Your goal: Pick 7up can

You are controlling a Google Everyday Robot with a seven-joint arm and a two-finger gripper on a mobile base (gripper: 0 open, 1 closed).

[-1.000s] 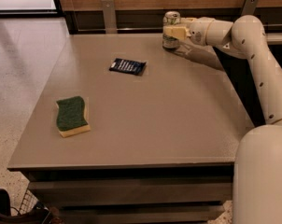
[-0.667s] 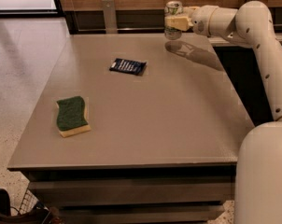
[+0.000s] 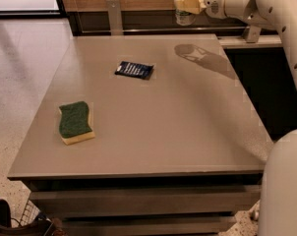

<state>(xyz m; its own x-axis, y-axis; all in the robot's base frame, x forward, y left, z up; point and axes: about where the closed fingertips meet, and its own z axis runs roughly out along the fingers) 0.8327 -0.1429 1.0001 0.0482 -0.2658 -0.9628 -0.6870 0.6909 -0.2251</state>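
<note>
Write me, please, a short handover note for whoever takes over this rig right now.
Gripper: shut on the small cylindrical silver-white 7up can, up in the air by the far right end of the table.
Can: off the flat grey rectangular table; the arm's shadow falls on the tabletop below.
Done: grasp and lift.
Left: keep the hold steady; nothing else to pick.
Others: flat dark-blue packet and green-and-yellow rectangular sponge lie on the table, away from the arm.
</note>
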